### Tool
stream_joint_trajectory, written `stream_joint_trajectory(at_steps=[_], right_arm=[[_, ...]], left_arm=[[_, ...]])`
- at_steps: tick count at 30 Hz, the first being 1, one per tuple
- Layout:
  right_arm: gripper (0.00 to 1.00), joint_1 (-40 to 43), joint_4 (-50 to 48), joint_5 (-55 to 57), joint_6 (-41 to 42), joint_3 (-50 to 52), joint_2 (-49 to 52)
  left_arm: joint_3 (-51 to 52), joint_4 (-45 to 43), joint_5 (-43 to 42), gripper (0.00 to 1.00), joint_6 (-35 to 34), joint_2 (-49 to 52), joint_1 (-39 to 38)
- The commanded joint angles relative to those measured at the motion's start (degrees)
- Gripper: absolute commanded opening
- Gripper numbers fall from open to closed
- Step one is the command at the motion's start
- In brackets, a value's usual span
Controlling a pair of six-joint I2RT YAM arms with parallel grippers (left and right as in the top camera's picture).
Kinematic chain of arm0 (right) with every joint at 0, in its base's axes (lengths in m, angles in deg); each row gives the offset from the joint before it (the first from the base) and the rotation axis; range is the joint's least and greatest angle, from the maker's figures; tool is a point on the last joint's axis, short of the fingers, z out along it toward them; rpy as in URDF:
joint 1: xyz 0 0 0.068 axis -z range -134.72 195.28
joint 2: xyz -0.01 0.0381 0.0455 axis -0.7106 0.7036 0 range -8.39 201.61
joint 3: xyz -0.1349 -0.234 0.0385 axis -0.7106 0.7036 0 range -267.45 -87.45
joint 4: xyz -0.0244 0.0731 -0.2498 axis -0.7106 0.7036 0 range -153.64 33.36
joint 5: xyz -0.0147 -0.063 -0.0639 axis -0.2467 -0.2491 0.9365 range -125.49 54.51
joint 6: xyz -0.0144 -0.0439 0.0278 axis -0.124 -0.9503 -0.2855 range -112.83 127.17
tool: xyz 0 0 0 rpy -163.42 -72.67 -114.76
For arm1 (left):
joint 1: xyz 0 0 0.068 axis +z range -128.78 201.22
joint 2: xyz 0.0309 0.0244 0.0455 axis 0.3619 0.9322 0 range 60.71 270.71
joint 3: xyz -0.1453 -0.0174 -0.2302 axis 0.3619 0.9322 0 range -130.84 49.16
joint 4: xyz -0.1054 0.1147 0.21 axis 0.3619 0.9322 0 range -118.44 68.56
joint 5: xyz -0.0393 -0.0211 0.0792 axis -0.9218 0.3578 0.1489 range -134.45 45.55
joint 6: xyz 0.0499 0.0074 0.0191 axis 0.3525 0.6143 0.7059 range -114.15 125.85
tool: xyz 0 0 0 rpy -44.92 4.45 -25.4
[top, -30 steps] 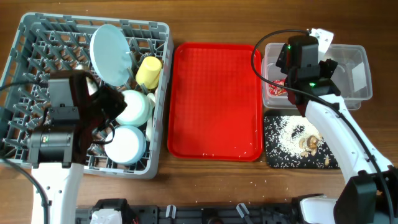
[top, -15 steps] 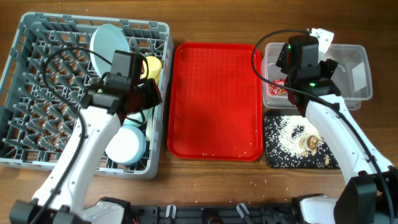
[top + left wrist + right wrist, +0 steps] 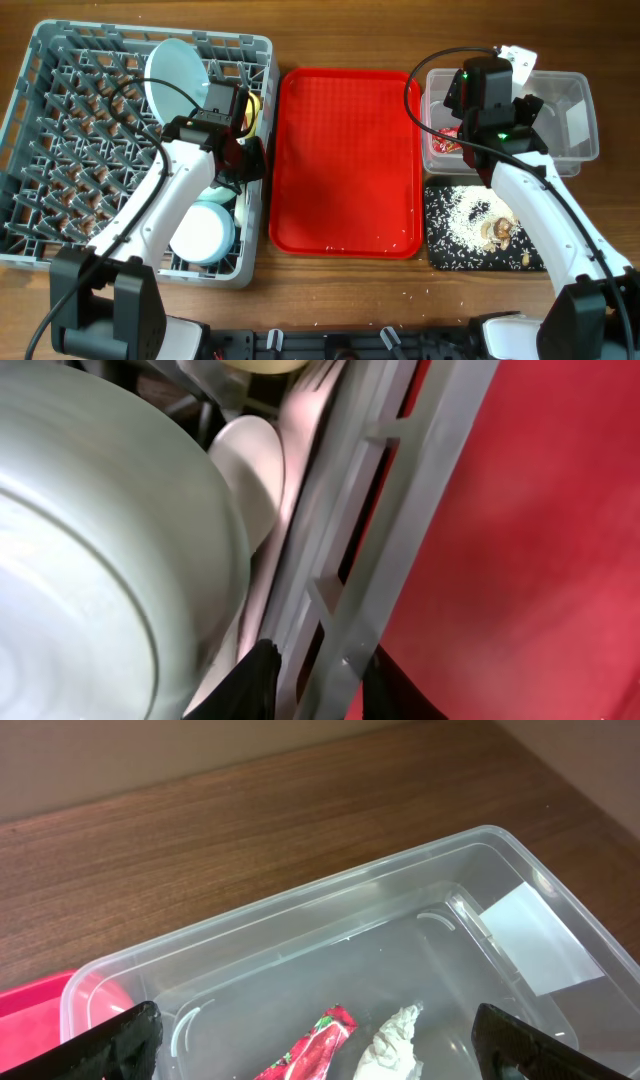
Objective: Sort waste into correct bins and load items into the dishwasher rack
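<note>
My left gripper (image 3: 243, 160) hangs at the right wall of the grey dishwasher rack (image 3: 70, 140), open, with the rack wall (image 3: 370, 530) between its fingertips (image 3: 255, 680). A white spoon (image 3: 250, 470) and fork (image 3: 310, 400) lie inside the wall beside a pale blue bowl (image 3: 90, 560). The rack also holds a pale blue plate (image 3: 178, 80), a bowl (image 3: 203, 232) and a yellow cup (image 3: 251, 106). My right gripper (image 3: 474, 133) is open and empty above the clear tub (image 3: 565, 110), which holds the red wrapper (image 3: 310, 1050) and the tissue (image 3: 392, 1045).
The flat red tray (image 3: 345, 160) lies between the rack and the bins, with a few grains near its front edge. The black tray (image 3: 470, 225) in front of the tub holds rice scraps. The tub's white label (image 3: 535, 935) is on its right wall.
My left arm has come down from above the rack to its right wall beside the bowls. The right arm has not moved.
</note>
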Motion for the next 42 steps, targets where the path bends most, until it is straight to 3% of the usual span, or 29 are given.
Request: stream_joint_trajectory(at_steps=[1, 14, 18, 36, 42], right_arm=[[1.0, -0.07, -0.11, -0.15, -0.68, -0.17, -0.66], [1.0, -0.07, -0.11, -0.13, -0.68, -0.17, -0.66], [1.0, -0.07, -0.11, -0.13, -0.68, -0.17, -0.66], [1.0, -0.07, -0.11, -0.15, -0.66, -0.17, -0.66], [1.0, -0.07, -0.11, -0.13, -0.66, -0.17, -0.66]], left_arm=[[0.44, -0.63, -0.55, 0.25, 1.79, 0.35, 0.0], [0.44, -6.27, -0.76, 0.24, 1.73, 0.37, -0.11], [0.44, -7.61, -0.74, 0.11, 1.73, 0.37, -0.11], [0.44, -12.85, -4.0, 0.15, 1.51, 0.37, -0.13], [0.44, -13.09, -3.69, 0.15, 1.53, 0.39, -3.5]])
